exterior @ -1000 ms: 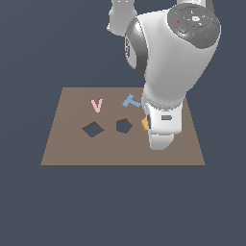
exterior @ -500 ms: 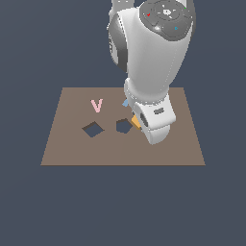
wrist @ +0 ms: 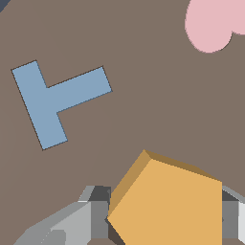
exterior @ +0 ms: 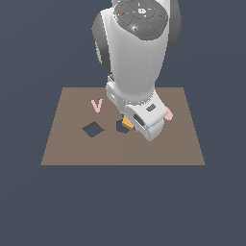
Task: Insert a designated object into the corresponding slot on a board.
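We have carried the orange pentagon block (exterior: pixel 126 123) leftward from the board's (exterior: pixel 67 144) right side; our claw (wrist: pixel 165 217) grasps it at frame centre, over the pentagon slot (exterior: pixel 120 127), nearly ready for lowering.

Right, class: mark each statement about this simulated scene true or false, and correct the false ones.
1. The hand holds the orange pentagon block between its fingers. True.
2. The blue T sits inside a cutout. False: it lies flat on the board, as the wrist view shows.
3. The diamond cutout has nothing in it. True.
4. The board has three dark cutouts. False: only two show, the diamond one and the pentagon slot.
5. The orange block is at the pentagon slot. True, though the arm hides how far in it is.
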`<state>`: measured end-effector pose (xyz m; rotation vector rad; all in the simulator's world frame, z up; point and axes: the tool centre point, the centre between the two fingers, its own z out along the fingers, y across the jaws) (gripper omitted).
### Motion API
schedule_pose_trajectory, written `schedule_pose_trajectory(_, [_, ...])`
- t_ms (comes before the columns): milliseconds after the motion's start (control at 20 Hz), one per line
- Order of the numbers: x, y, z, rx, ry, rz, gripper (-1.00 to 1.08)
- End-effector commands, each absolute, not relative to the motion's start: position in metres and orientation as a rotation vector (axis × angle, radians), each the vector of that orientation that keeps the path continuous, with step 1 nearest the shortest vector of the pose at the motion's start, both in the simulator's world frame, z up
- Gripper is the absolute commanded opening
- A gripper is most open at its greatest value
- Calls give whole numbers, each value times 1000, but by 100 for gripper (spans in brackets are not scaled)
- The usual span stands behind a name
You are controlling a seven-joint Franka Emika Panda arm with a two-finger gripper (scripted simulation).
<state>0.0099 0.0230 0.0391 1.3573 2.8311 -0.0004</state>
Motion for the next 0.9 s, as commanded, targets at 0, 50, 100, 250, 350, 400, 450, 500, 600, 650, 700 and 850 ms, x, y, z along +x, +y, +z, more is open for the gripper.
schedule_pose_trajectory(0, [11,17,40,1268,2872,0,-100])
schedule_pose_trajectory(50, [12,15,40,1238,2885,0,-100])
schedule_pose_trajectory(100, [13,13,40,1209,2897,0,-100])
schedule_pose_trajectory(250, [15,8,40,1134,2927,0,-100])
schedule_pose_trajectory(350, [16,5,40,1091,2944,-1,-100])
schedule_pose_trajectory(400, [17,4,40,1073,2950,-1,-100])
schedule_pose_trajectory(450, [17,3,40,1056,2956,-1,-100])
schedule_pose_trajectory(500, [18,2,40,1041,2962,-1,-100])
schedule_pose_trajectory(600, [19,1,41,1016,2971,-1,-100])
schedule_pose_trajectory(650, [19,0,41,1006,2974,-1,-100])
schedule_pose_trajectory(700, [19,0,41,999,2977,-1,-100])
schedule_pose_trajectory(850, [20,-1,41,986,2981,-1,-100])
